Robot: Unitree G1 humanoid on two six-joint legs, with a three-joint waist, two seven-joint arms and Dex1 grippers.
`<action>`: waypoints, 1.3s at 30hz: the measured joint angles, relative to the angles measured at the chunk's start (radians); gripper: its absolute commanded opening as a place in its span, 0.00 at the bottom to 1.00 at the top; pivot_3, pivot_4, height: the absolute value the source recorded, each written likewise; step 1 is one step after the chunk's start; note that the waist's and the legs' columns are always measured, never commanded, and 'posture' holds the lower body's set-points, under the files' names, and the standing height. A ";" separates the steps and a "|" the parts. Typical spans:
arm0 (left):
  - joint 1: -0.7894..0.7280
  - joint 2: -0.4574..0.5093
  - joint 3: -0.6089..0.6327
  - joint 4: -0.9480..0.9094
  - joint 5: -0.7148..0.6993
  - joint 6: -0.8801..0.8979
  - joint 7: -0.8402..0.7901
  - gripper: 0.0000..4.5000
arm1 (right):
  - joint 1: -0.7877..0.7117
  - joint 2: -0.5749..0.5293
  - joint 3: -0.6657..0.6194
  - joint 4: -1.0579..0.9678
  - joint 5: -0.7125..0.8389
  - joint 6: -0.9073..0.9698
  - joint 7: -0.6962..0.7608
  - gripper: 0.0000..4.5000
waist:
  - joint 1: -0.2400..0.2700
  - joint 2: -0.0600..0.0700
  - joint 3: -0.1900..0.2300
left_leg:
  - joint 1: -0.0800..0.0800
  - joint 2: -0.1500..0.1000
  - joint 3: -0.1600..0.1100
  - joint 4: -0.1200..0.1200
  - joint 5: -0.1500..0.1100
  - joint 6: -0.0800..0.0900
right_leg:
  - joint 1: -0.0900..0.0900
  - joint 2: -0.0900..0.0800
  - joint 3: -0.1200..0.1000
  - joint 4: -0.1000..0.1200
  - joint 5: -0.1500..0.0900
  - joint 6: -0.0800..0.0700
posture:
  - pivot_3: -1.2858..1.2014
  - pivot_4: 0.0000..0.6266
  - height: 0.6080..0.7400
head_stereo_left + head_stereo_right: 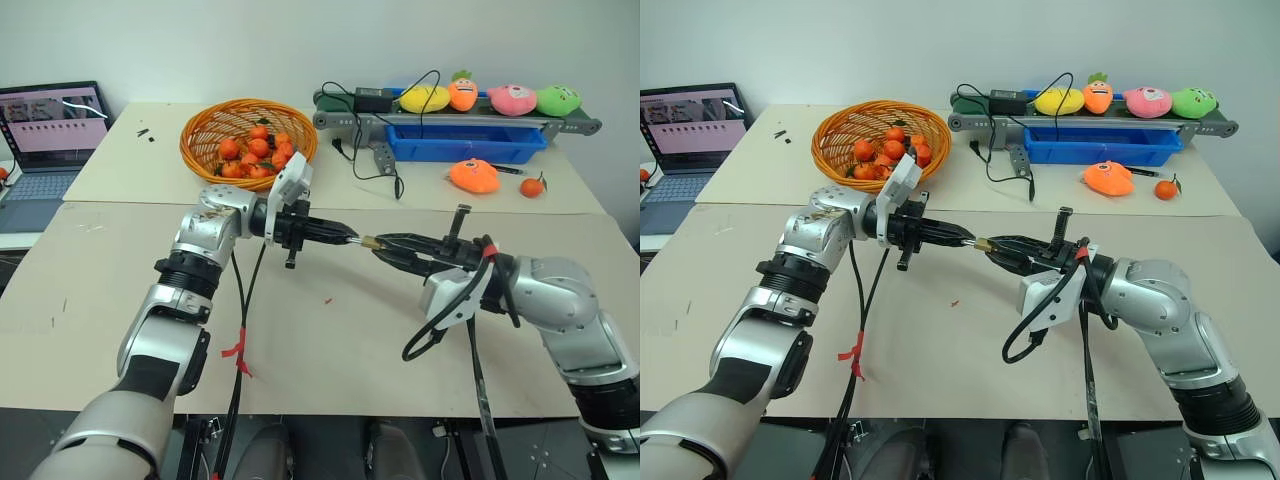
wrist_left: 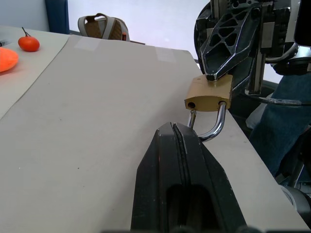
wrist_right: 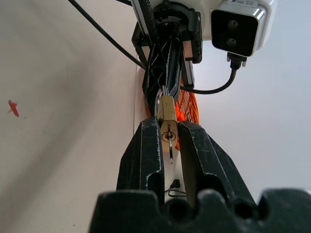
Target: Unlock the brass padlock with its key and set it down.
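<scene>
Beige tabletops filled most of the scene, two of them pushed together, with a laptop open at the far left edge. On the far table stood a wicker basket holding small oranges, and to its right a small conveyor carried four plush toys over a blue tray. One more orange plush and a single orange lay on the table in front of the tray.

Both arms met above the middle of the near table. The left gripper pointed to the right, and its fingers were pressed together on the silver shackle of the padlock. The right gripper pointed toward the left one, and its two fingers were clamped on the sides of the brass body, nearly closed. So the padlock hung in the air between the two grippers, clear of the table, held from both ends. In the left wrist view the shackle looked lifted out of the body on one leg, but I could not tell this for sure. In the right wrist view the keyhole faced the camera, and a thin silver piece, perhaps the key, hung just below it; I could not tell it clearly. A small red mark was on the table under the grippers.
</scene>
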State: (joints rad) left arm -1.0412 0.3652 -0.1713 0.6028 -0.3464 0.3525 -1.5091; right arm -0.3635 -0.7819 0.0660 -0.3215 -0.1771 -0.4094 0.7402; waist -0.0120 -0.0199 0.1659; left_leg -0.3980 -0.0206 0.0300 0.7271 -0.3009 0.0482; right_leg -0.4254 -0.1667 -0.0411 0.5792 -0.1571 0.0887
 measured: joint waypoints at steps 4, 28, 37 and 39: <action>0.000 0.000 0.000 -0.001 0.000 0.000 0.000 0.00 | -0.004 0.000 0.000 0.021 -0.009 -0.019 -0.005 0.03 | 0.000 0.000 0.000 | 0.000 0.000 0.000 0.000 0.000 0.000 | 0.000 0.000 0.000 0.000 0.000 0.000 | 0.52 0.24 1.00; 0.000 0.001 0.000 -0.019 0.000 -0.001 0.006 0.00 | -0.064 0.001 0.002 0.130 -0.057 -0.104 -0.041 0.03 | 0.000 0.000 0.000 | 0.000 0.000 0.000 0.000 0.000 0.000 | 0.000 0.000 0.000 0.000 0.000 0.000 | 0.52 0.24 1.00; 0.008 0.004 0.000 -0.036 0.000 -0.001 0.014 0.00 | -0.094 0.001 0.007 0.163 -0.057 -0.129 -0.048 0.03 | 0.000 0.000 0.000 | 0.000 0.000 0.000 0.000 0.000 0.000 | 0.000 0.000 0.000 0.000 0.000 0.000 | 0.52 0.24 1.00; 0.008 0.004 0.000 -0.036 0.000 -0.001 0.016 0.00 | -0.095 0.001 0.008 0.175 -0.057 -0.130 -0.048 0.03 | 0.000 0.000 0.000 | 0.000 0.000 0.000 0.000 0.000 0.000 | 0.000 0.000 0.000 0.000 0.000 0.000 | 0.52 0.24 1.00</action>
State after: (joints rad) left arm -1.0335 0.3690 -0.1710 0.5665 -0.3464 0.3519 -1.4932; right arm -0.4583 -0.7805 0.0736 -0.1469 -0.2345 -0.5390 0.6927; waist -0.0121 -0.0199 0.1659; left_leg -0.3982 -0.0207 0.0304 0.7271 -0.3008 0.0479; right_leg -0.4253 -0.1668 -0.0411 0.5788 -0.1571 0.0887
